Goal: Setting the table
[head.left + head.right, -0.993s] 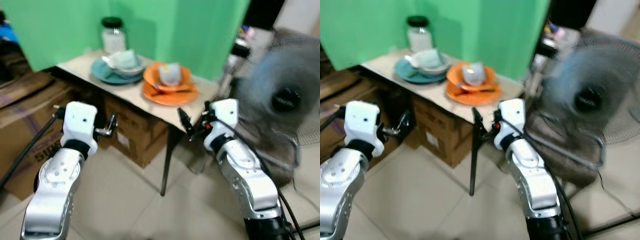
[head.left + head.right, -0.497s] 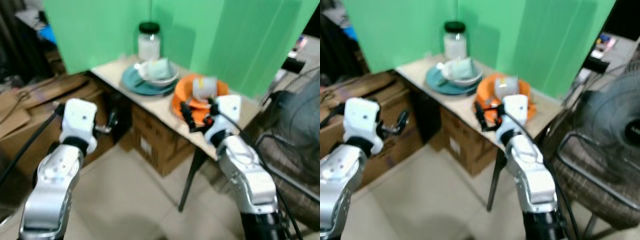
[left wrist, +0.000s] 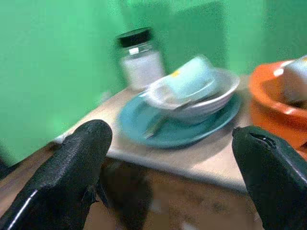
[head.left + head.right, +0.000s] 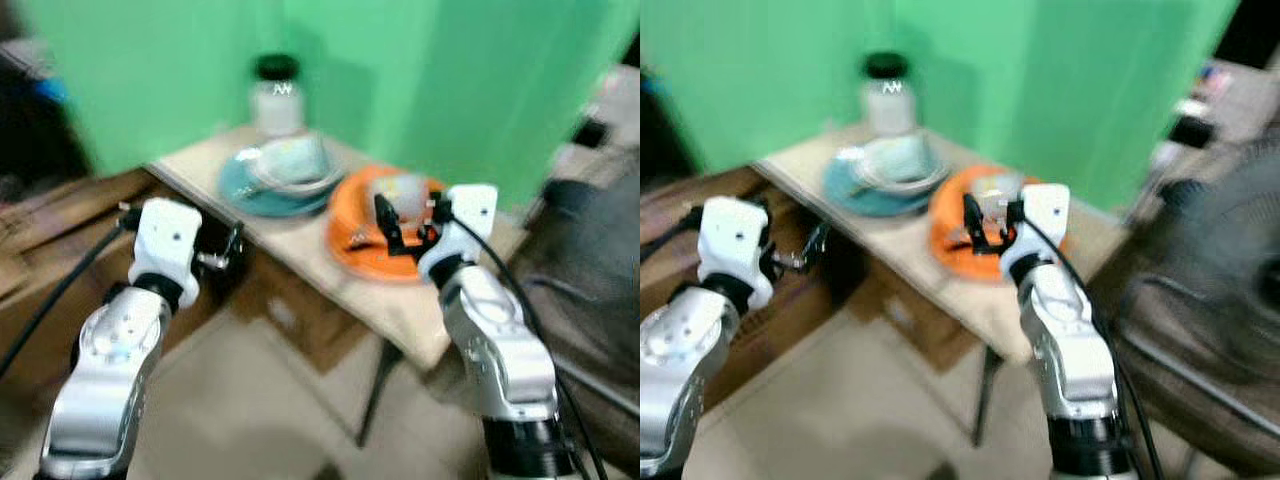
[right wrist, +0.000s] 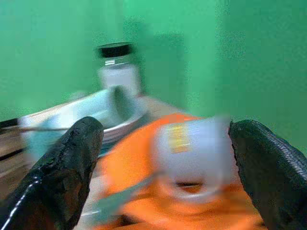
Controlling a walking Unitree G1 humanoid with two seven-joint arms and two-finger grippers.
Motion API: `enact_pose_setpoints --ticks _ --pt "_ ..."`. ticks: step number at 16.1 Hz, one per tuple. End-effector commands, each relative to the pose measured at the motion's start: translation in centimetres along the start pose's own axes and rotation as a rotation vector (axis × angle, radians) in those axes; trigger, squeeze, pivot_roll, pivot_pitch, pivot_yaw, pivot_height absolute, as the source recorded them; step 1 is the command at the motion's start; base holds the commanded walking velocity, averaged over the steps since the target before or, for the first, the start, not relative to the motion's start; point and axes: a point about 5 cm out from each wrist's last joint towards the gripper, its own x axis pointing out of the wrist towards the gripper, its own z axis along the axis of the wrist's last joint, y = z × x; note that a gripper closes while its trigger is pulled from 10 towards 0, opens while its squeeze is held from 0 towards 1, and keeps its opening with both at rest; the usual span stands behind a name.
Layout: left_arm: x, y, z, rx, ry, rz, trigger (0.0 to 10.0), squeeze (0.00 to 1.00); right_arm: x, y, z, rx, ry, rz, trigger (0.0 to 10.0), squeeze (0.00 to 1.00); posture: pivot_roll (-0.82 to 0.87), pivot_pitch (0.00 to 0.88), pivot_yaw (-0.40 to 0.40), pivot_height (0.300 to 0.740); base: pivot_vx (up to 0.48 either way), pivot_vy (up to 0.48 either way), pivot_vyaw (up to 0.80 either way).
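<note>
A small table point(image 4: 300, 255) stands against a green backdrop. On it a teal plate point(image 4: 250, 190) carries a white bowl point(image 4: 300, 182) with a pale blue cup point(image 3: 187, 79) tipped inside. Beside it an orange plate point(image 4: 360, 250) holds a white cup point(image 5: 194, 148) and a spoon point(image 5: 120, 203). A black-lidded jar point(image 4: 277, 95) is at the back. My right gripper point(image 4: 405, 225) is open, level with the orange plate and facing the white cup. My left gripper point(image 4: 228, 252) is open, low by the table's left edge, short of the teal plate.
Cardboard boxes point(image 4: 290, 315) sit under the table, and more point(image 4: 50, 230) to its left. A standing fan point(image 4: 1220, 300) and dark clutter are blurred on the right. The tiled floor point(image 4: 250, 420) lies before the table. The picture is motion-blurred.
The camera has swung and come closer to the table. My right gripper has moved closer to the orange plate. Both grippers stay open.
</note>
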Motion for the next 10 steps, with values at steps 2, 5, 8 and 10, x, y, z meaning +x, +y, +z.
enact_pose_setpoints --ticks 2,5,8,10 --pt "0.2 -0.9 0.2 -0.003 -0.012 -0.050 10.0 0.00 0.0 -0.7 0.4 -0.016 0.005 -0.001 10.0 0.00 0.16 0.000 0.011 0.740 0.401 0.000 0.00" --pt "-0.1 -1.1 0.1 0.010 -0.003 -0.060 10.0 0.00 0.5 -0.8 0.3 -0.032 0.028 0.003 10.0 0.00 0.17 0.000 0.001 0.740 0.397 0.000 0.00" --pt "-0.6 -1.8 0.0 0.002 -0.001 -0.155 10.0 0.00 1.3 -1.3 0.4 -0.053 0.115 0.005 10.0 0.00 0.17 0.000 -0.003 0.740 0.090 0.000 0.00" --pt "-0.7 -2.5 0.0 -0.015 0.004 -0.212 10.0 0.00 1.9 -2.1 1.0 -0.061 0.126 0.057 10.0 0.00 0.17 0.000 0.001 0.740 0.000 0.000 0.00"
